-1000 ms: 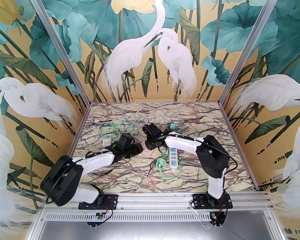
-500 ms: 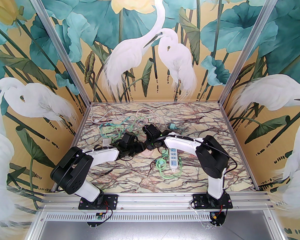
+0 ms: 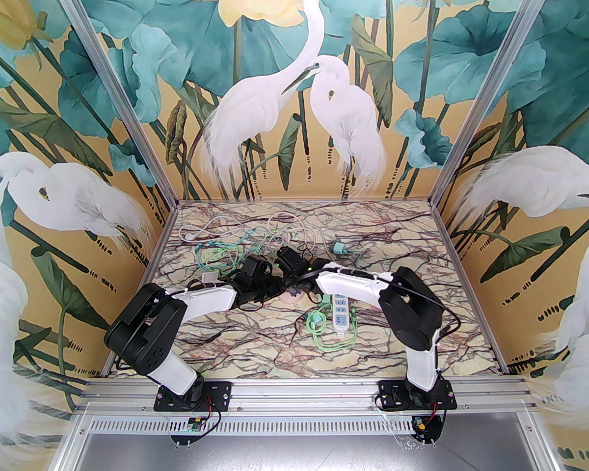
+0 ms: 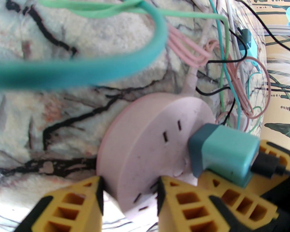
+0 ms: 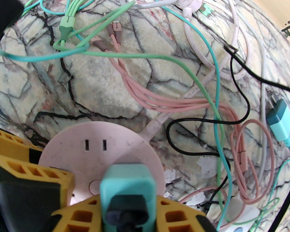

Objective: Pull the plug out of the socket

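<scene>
- since a second ago the left arm (image 3: 201, 302) has shifted slightly inward, the left gripper (image 4: 129, 185) staying close to the socket (image 4: 140, 153); the right arm (image 3: 353, 285) has edged slightly left.
- surface: table (image 3: 255, 341) with a pale marble print and dark veins; a metal rail (image 3: 299, 389) runs along its near edge.
- room: walls (image 3: 324, 116) painted with white herons, teal leaves and yellow flowers; metal posts (image 3: 118, 91) at the far corners.
- socket: round, pink, lying near the middle of the table, its pink lead running to the far side.
- in the socket: one teal plug (image 4: 224, 151), seated near the socket's edge, a black lead in its outer end.
- left gripper: yellow fingers pressed against the socket's near rim from both sides, clamped on it.
- right gripper (image 5: 128, 199): fingers closed on two sides of the plug, clamped on it.
- cables (image 3: 226, 253) in green, teal, pink, white and black lie tangled on the far half of the table.
- adapter (image 3: 340, 248): teal, loose, far right of the socket, prongs bare.
- strip (image 3: 341, 314): white, just right of the socket, a green cable coiled beside it.
</scene>
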You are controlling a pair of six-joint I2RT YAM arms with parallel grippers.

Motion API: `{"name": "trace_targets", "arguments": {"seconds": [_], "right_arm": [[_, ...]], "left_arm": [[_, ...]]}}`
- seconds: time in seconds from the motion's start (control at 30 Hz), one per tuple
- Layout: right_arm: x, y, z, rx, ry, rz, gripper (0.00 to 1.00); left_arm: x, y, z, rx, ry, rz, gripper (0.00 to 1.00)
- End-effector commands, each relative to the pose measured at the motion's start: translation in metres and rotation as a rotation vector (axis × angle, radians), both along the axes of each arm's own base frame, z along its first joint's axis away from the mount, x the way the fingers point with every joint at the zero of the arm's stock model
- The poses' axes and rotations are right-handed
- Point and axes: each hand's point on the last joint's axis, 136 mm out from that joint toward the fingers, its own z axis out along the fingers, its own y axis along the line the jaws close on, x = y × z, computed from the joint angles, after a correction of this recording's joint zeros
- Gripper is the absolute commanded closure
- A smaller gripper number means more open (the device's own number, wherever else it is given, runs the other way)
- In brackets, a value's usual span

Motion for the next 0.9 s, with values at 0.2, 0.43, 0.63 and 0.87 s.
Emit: {"name": "trace_targets", "arguments": {"seconds": [0.2, 0.43, 0.63, 0.87], "right_arm": [[-0.01, 0.015, 0.008, 0.152, 0.117, 0.07, 0.81], [0.003, 0.007, 0.029, 0.283, 0.152, 0.027, 0.81], [-0.001, 0.012, 0.03, 0.216, 0.121, 0.045, 0.81], [-0.02, 0.028, 0.005, -0.007, 0.07, 0.109, 0.81]], "left_arm": [[-0.034, 0.022, -0.053, 0.17, 0.156, -0.058, 0.61], [-0.037, 0.025, -0.058, 0.196, 0.169, -0.074, 0.62], [-0.038, 0.026, -0.062, 0.216, 0.179, -0.091, 0.63], [-0.038, 0.028, -0.063, 0.245, 0.179, -0.096, 0.63]]}}
